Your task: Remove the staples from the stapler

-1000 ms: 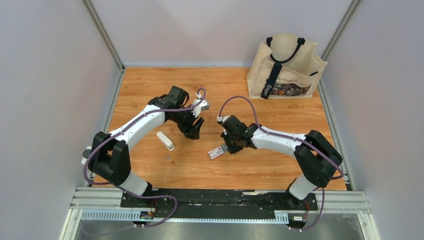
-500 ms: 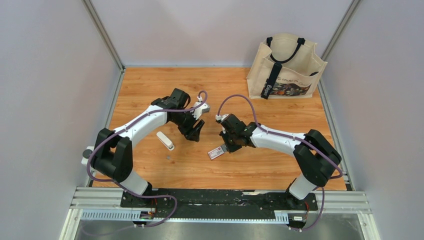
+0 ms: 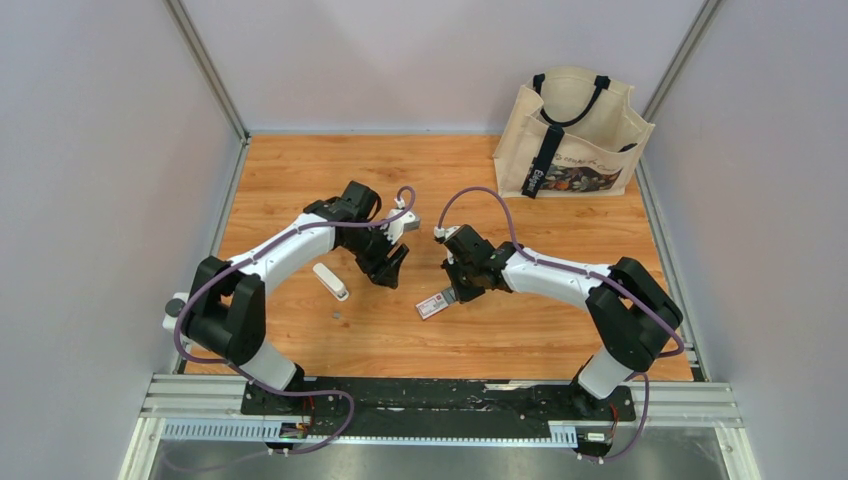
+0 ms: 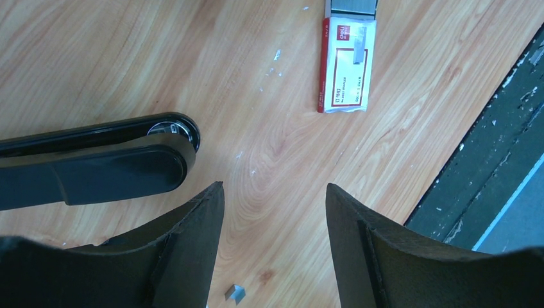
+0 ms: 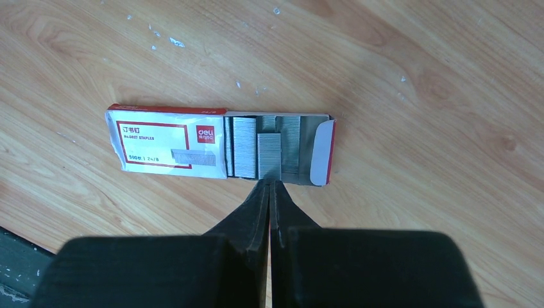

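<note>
The stapler shows in the left wrist view as a long glossy black body (image 4: pixel 109 170) lying just left of my left fingers. My left gripper (image 4: pixel 274 192) is open and empty above bare wood; in the top view (image 3: pixel 388 265) it hovers near a white oblong piece (image 3: pixel 330 281). One tiny grey staple piece (image 4: pixel 235 292) lies loose on the wood, and it also shows in the top view (image 3: pixel 338 314). My right gripper (image 5: pixel 271 183) is shut, its tips touching the near end of a grey staple strip (image 5: pixel 269 154). That strip lies in the open end of the pink-and-white box (image 5: pixel 173 144).
The box also shows in the top view (image 3: pixel 432 305) and the left wrist view (image 4: pixel 346 64). A cream tote bag (image 3: pixel 575 135) stands at the back right. A black rail (image 3: pixel 430 395) runs along the near table edge. Grey walls enclose the wooden table (image 3: pixel 520 330).
My left gripper has shifted slightly toward the near edge. My right gripper has hardly moved and stays shut at the box.
</note>
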